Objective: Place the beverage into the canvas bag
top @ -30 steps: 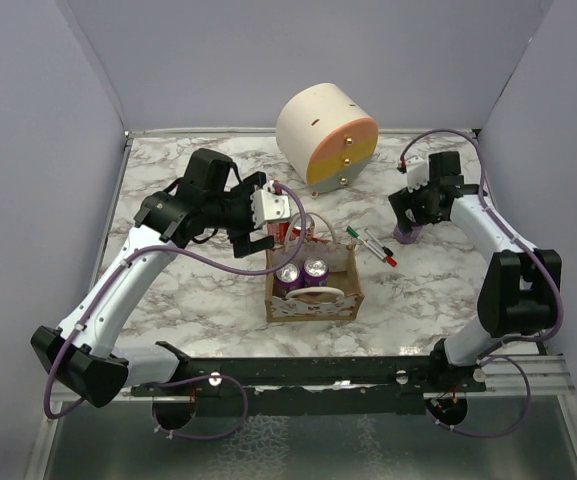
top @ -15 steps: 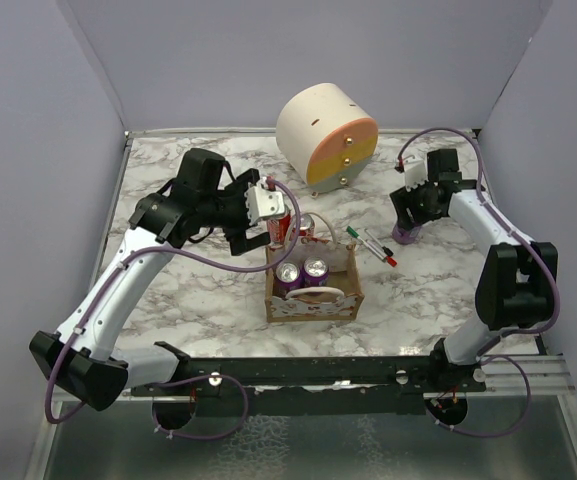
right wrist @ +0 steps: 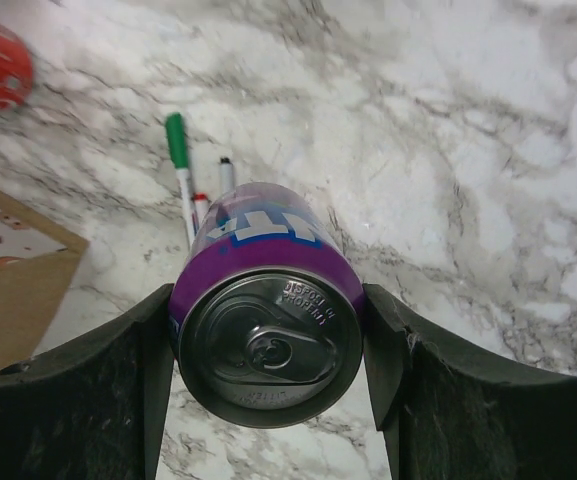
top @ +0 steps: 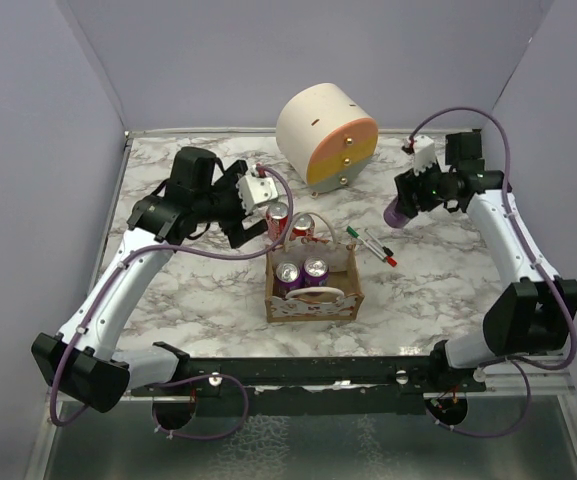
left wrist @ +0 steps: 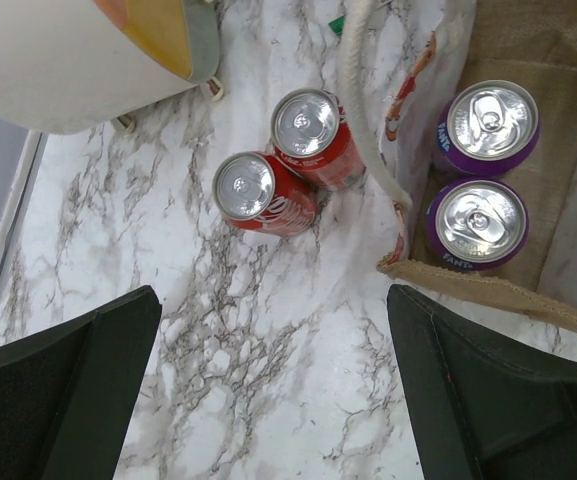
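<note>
Right gripper (right wrist: 268, 335): clamped on a purple can (right wrist: 268, 330), one dark finger (right wrist: 103, 400) pressed to each side of it.
Purple can: the wrist view looks down on its silver lid and pull tab; in the top view it hangs tilted from the claw (top: 398, 212), out over the marble right of the bag, well apart from it.
Canvas bag (top: 313, 304): stands mouth up in the middle of the table (top: 198, 290), a white looped handle lying over its near rim and white patterned panels on its sides.
Bagged cans (top: 302, 271): two purple cans upright inside the bag, side by side and touching, lids up.
Red cans (left wrist: 286, 165): two upright on the marble just beyond the bag's far wall, touching each other, outside the bag.
Left gripper (left wrist: 278, 400): spread wide with nothing between its fingers, hanging above the marble left of the bag, the red cans ahead of it.
Markers (top: 373, 243): several lie together on the table between the bag and the held can; a green-capped one (right wrist: 180, 170) shows under the can in the wrist view.
Round drawer box (top: 326, 135): cream and orange, at the back of the table, behind the red cans.
</note>
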